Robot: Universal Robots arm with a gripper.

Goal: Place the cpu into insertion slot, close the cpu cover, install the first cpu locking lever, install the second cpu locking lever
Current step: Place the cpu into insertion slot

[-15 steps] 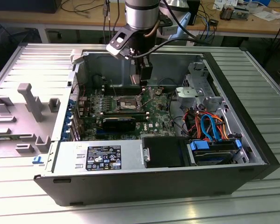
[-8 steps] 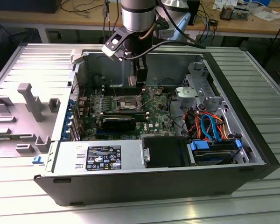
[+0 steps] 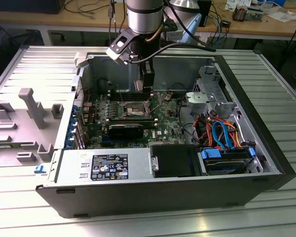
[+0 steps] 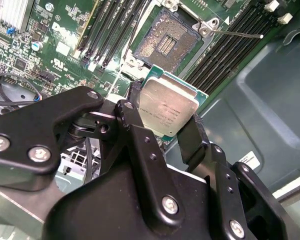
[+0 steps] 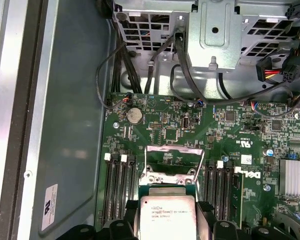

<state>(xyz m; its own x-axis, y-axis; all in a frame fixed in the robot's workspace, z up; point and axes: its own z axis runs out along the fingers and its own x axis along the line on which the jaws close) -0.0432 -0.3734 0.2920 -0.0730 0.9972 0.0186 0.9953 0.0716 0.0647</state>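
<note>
My gripper (image 4: 164,116) is shut on the cpu (image 4: 170,102), a small square chip with a silvery-grey top, its black fingers (image 4: 132,102) pressing two opposite edges. The cpu hangs above the green board, just beside the insertion slot (image 4: 167,42), which lies uncovered with its dark centre showing. In the first wrist view the cpu (image 5: 167,217) sits in front of the cpu cover (image 5: 175,148), a thin silvery frame tilted up off the slot. A thin wire locking lever (image 4: 237,34) sticks out to one side. In the exterior view the gripper (image 3: 147,91) reaches into the open case just behind the slot (image 3: 130,109).
Long black memory slots (image 4: 110,30) flank the socket on both sides. A metal drive cage (image 3: 209,91) with orange and blue cables (image 3: 222,133), a black drive box (image 3: 172,160) and the power supply (image 3: 108,165) fill the case. Grey holders (image 3: 32,106) stand at the exterior view's left.
</note>
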